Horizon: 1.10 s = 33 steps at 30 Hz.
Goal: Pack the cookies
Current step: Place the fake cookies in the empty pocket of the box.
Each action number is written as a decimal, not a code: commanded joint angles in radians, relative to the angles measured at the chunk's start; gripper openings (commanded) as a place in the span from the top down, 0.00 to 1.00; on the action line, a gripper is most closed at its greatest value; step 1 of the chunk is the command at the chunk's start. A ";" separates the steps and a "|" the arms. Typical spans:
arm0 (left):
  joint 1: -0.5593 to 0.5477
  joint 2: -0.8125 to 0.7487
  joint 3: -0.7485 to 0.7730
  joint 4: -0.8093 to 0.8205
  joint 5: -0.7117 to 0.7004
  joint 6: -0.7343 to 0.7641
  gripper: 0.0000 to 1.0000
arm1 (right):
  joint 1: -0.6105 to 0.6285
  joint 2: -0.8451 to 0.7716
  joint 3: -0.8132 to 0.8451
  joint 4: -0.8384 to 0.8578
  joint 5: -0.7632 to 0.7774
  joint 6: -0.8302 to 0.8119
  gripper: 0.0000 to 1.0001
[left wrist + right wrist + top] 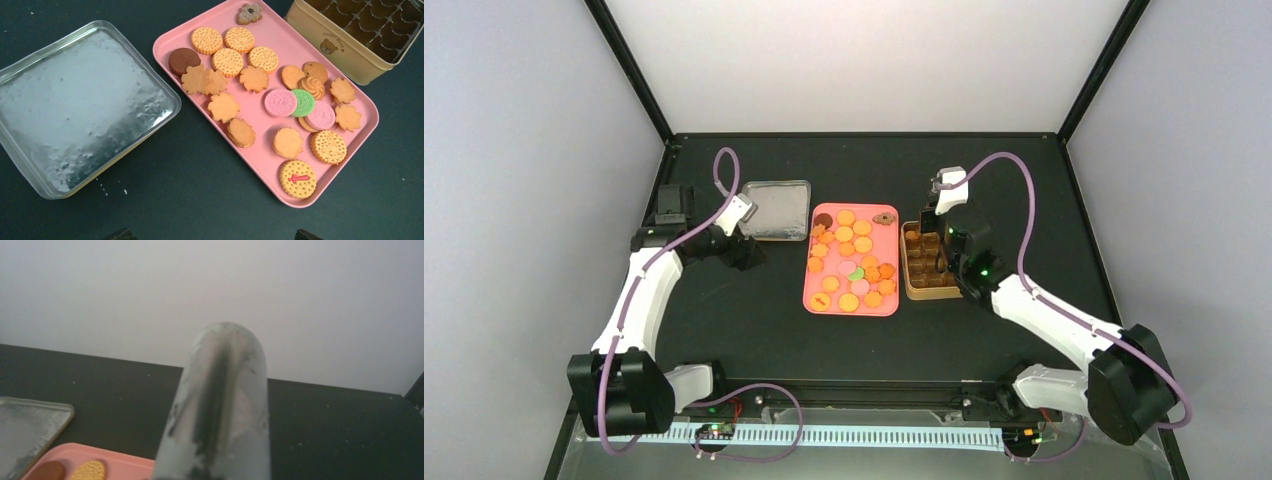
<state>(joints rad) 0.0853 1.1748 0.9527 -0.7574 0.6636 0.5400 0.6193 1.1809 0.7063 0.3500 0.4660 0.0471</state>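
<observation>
Two dozen or so cookies [227,61] lie flat on a pink tray [262,156], just ahead and to the right of the left gripper [213,235], whose fingers stand wide apart with nothing between them. The tray's long axis runs front to back, beside the gold tin [330,52] with its brown cups [372,20]. A dull, frosted-looking silver lid [80,105] sits forward-left. The biscuits are thin, matte discs, some dotted and round, some flower-edged, a few overlapping. The right gripper [216,405] points nearly level over the tin, with the tray low to its left. I cannot tell whether its fingers meet. The left arm looks better placed.
</observation>
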 commanded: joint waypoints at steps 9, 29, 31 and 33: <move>0.008 0.019 -0.080 0.148 0.045 -0.027 0.14 | -0.058 0.073 0.017 0.003 -0.027 0.021 0.90; 0.009 -0.029 -0.045 0.102 0.023 0.003 0.14 | -0.081 0.119 0.036 0.029 -0.063 0.030 0.68; 0.009 -0.028 -0.040 0.102 0.027 0.005 0.14 | -0.082 0.106 0.037 0.024 -0.065 0.028 0.68; 0.010 -0.031 -0.033 0.099 0.028 0.003 0.14 | -0.081 0.088 0.034 0.024 -0.067 0.031 0.69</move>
<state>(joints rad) 0.0856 1.1648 0.8749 -0.6460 0.6796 0.5217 0.5434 1.3025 0.7177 0.3538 0.4042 0.0696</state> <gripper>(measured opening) 0.858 0.322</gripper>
